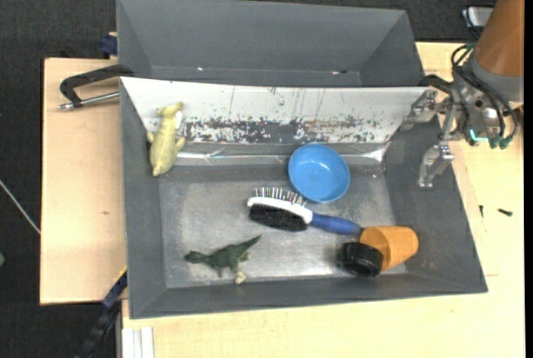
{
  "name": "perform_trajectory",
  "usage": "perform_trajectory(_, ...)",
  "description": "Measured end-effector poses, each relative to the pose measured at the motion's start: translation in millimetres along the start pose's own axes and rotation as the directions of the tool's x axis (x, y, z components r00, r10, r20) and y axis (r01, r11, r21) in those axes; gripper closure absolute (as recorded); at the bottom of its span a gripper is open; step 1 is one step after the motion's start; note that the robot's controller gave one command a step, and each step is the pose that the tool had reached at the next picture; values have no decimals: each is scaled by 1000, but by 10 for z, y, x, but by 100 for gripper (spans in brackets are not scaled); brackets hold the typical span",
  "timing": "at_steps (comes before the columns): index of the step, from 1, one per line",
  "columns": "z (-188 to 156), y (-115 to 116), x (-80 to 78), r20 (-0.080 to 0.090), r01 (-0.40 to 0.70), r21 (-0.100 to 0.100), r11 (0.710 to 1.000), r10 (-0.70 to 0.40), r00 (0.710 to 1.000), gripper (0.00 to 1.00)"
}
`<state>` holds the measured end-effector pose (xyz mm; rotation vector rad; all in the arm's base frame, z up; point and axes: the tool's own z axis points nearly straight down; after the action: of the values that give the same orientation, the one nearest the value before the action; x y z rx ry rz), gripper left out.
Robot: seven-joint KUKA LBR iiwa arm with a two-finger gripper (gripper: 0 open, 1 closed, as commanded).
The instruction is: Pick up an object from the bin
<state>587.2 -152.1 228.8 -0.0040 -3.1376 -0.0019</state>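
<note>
The gripper [433,161] hangs to the right of the blue bowl [319,172], at about the bowl's height in the view, over the sloping right wall of the grey bin [451,248] rather than over its floor. Whether it is spread or closed cannot be told from this angle. Behind it, further right of the bowl, rises the orange cover [508,23] of the arm, with cables looped beneath it.

The bowl itself sits open side up near the back of the bin floor. Just in front of it lies a brush [287,215] with a black head, white bristles and a blue handle (the handle points right, away from the head). In front and to the right of the bowl an orange cup [396,243] lies on its side, a black round part [360,258] at its left end; of the loose things, it and the bowl are nearest the gripper. Well to the front left of the bowl a green toy dinosaur [223,256] stands on the floor. Far left of the bowl, a pale yellow toy lizard [166,140] leans on the left wall.
</note>
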Motion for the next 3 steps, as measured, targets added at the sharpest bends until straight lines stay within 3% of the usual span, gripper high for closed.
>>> perform_trajectory(1, 1510, 814, 139, -1, 359, 9, 933, -359, 933, 0)
perform_trajectory(2, 1259, 1623, -144, 14, 351, 2, 936, -351, 936, 0)
perform_trajectory(3, 1252, 1874, 218, 5, 623, 2, 783, -623, 782, 0)
